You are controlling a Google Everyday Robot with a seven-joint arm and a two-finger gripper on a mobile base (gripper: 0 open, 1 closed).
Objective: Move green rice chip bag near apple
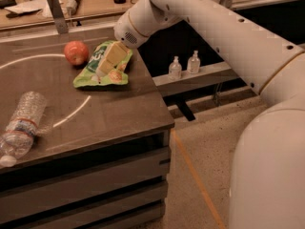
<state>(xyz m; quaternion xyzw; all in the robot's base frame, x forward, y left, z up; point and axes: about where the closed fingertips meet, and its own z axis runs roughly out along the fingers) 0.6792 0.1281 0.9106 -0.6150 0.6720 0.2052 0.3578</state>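
Note:
The green rice chip bag lies on the dark table near its right edge. The red-orange apple sits just to the left of the bag, a small gap between them. My gripper reaches down from the white arm over the bag's upper middle and is open. Its tan fingers lie over the bag's logo and hide part of it.
A clear plastic water bottle lies on the table's front left. A white curved line is marked on the tabletop. Two small pump bottles stand on a ledge to the right, below the table's edge. A cluttered counter runs behind.

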